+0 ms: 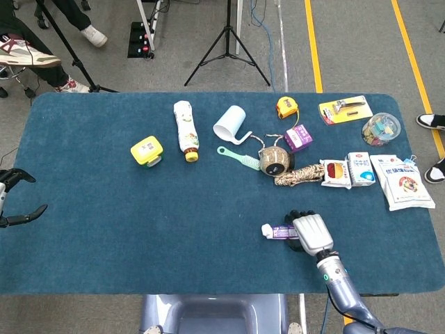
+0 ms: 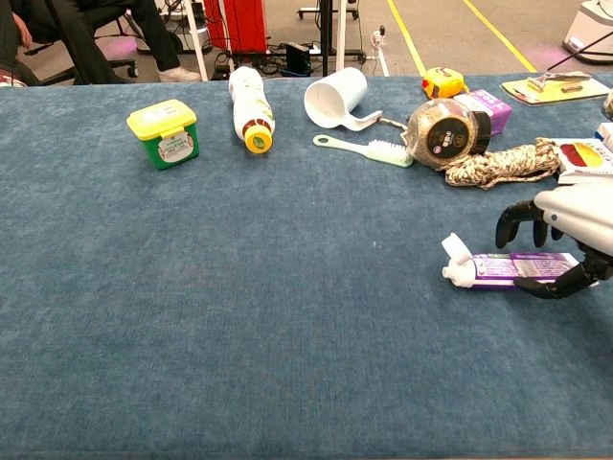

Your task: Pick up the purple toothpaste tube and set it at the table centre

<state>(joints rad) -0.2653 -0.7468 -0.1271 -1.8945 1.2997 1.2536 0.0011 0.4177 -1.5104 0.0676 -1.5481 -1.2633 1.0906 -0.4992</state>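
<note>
The purple toothpaste tube [image 1: 278, 231] [image 2: 506, 267] lies flat on the blue table, white cap pointing left, right of the table's middle and toward the front. My right hand [image 1: 311, 234] [image 2: 563, 222] arches over the tube's tail end. Its fingers curve down behind the tube and the thumb sits at the near side, still spread, with the tube resting on the cloth. My left hand [image 1: 10, 202] hangs at the table's far left edge with fingers apart and nothing in it.
Behind the tube lie a rope bundle [image 2: 503, 163], a round jar, a green brush [image 2: 367, 149], a white cup [image 2: 337, 97], a bottle [image 2: 249, 105] and a yellow-lidded tub [image 2: 164, 132]. Packets [image 1: 402, 181] sit at the right.
</note>
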